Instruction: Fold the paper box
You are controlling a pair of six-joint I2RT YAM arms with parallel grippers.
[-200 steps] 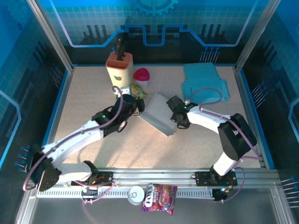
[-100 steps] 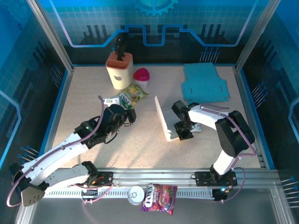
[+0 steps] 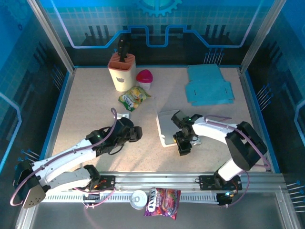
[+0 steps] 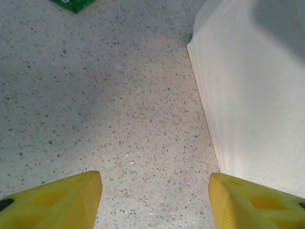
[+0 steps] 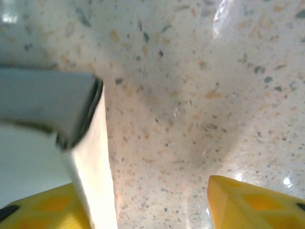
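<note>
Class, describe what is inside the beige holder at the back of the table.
Dark handles stick up out of the beige holder; their lower parts are hidden by its walls.

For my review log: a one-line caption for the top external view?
Box folding: right hand open at the paper box, left hand open nearby.

**A:** Is it bright?

**B:** Yes. Light from above makes the bench (image 3: 90, 109) bright. The blue walls (image 3: 28, 57) are dim. A soft shadow sits under the left arm (image 3: 66, 155).

**A:** Any blur?

**B:** The right wrist picture is fuzzy, with shiny spots. The left wrist picture is sharp.
</note>
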